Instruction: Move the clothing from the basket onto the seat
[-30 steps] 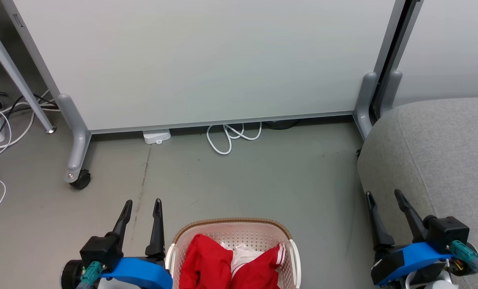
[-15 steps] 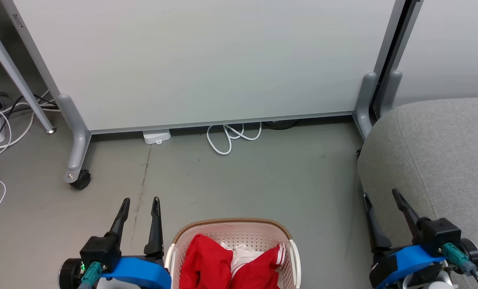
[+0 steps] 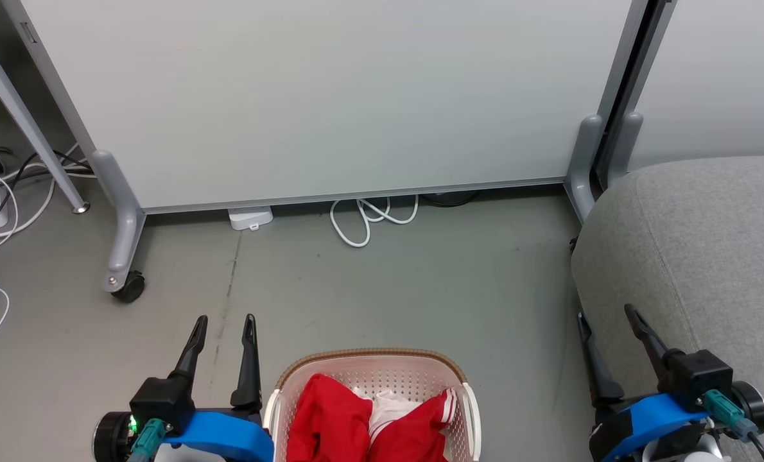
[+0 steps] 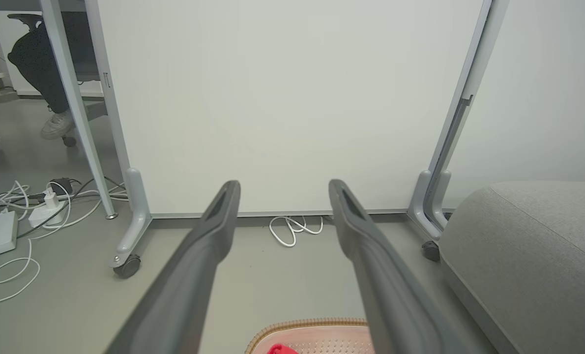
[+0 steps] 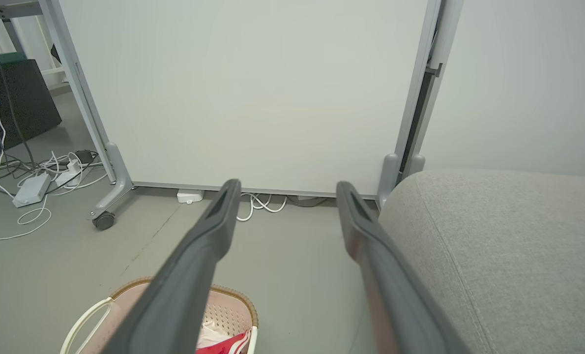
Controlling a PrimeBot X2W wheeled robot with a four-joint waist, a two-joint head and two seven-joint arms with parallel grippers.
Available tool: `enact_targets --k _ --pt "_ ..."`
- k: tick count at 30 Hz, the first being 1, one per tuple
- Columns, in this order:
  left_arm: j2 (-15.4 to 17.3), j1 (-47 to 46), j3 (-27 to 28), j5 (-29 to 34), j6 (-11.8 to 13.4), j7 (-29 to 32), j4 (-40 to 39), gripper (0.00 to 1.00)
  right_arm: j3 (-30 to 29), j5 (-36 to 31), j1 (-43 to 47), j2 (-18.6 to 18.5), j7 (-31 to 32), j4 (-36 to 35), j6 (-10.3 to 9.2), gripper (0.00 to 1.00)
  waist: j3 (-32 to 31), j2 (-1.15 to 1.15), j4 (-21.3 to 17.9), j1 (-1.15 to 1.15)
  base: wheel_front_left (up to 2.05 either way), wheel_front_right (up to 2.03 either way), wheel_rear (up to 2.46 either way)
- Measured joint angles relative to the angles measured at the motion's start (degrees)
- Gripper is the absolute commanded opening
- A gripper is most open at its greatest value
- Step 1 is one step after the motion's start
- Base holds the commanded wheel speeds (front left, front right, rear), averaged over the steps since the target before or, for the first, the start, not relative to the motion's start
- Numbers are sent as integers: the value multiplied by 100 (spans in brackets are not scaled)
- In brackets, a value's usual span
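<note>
Tools stood wide open and empty: the left tool (image 3: 225, 319) hung over the floor (image 3: 420, 282) just left of the basket (image 3: 372, 353), the right tool (image 3: 605, 312) near the rounded edge of the seat (image 3: 709, 244). Red clothing (image 3: 330, 417) with white trim lay heaped inside the basket, which sat on the grey floor between the two. A pale partition (image 3: 330, 96) on a caster (image 3: 128, 287) closed off the far side, a white cable (image 3: 363, 224) looped at its foot. Both arms were held low, fingers pointing toward the partition.
</note>
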Motion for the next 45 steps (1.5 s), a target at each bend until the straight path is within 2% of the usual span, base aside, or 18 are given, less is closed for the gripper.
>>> enact_targets --k 10,18,29,45 --pt "-2 -1 31 -3 2 -5 56 100 68 43 3 -1 33 -56 0 100 88 0 -73 0 0 0 0" --pt "-4 -207 76 -2 53 -5 285 100 138 52 -137 -4 48 -215 1 100 562 0 -338 0 0 0 0" --pt "10 -1092 192 -10 69 -5 1290 100 165 102 -544 -9 -85 -310 1 100 1639 0 -866 2 0 0 0" --pt "234 -2321 403 -263 145 190 3110 100 513 358 -1159 -11 -432 -422 1 100 3271 0 -1429 2 0 0 0"
